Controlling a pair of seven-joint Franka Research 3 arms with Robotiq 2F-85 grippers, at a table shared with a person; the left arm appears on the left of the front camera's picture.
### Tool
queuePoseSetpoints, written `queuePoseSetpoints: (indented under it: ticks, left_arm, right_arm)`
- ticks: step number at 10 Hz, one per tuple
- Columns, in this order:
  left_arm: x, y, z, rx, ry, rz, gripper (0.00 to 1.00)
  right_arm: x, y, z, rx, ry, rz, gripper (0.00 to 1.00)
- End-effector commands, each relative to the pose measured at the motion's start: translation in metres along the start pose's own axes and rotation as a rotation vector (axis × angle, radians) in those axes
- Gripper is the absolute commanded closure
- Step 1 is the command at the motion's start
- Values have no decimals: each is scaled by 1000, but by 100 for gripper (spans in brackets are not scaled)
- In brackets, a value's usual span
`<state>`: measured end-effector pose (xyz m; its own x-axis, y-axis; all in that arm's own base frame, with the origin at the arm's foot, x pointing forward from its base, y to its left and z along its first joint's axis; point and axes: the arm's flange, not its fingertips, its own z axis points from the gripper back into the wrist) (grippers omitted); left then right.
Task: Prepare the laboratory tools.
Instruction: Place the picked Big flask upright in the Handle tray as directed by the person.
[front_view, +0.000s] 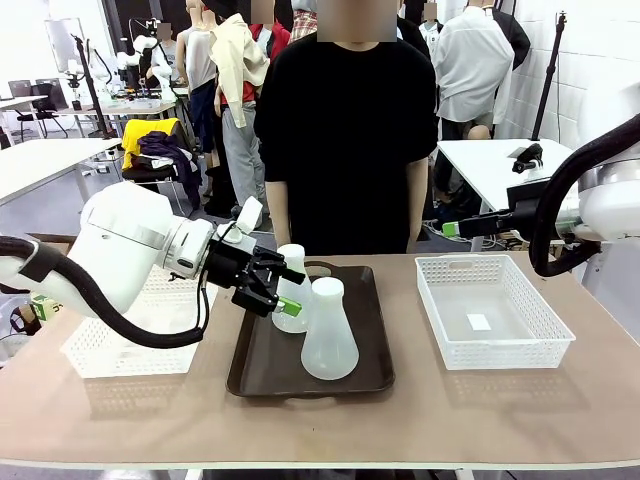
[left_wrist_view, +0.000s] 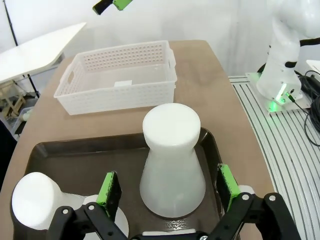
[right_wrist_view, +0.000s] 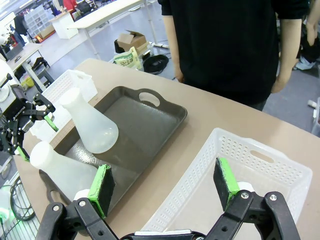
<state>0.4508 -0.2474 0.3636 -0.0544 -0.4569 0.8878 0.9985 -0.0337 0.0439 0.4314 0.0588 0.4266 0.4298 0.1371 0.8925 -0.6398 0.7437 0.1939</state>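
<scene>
two flasks upright on the dark tray (front_view: 250, 375) mid-desk: near flask (front_view: 329, 330) in front, far flask (front_view: 291, 288) behind it, close to the left gripper (front_view: 283, 297), fingers spread. right gripper (right_wrist_view: 165, 187) hovering over the white basket (right_wrist_view: 260, 165), fingers spread, holding nothing. likely hazard: tipping the light far flask against its neighbour by nudging it.

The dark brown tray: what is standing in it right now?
Two translucent flasks stand upright in the tray, the farther one partly covered by the open left hand. Their contents cannot be told.
</scene>
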Motion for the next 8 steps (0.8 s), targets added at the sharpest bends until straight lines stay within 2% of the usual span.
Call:
queuePoseSetpoints:
  ticks: [1, 8]
  left_arm:
    - [0, 0, -1, -3, -13, -14, 0]
    - [0, 0, -1, -3, -13, -14, 0]
  right_arm:
    - [0, 1, 1, -2, 6, -11, 0]
    - [0, 1, 1, -2, 6, -11, 0]
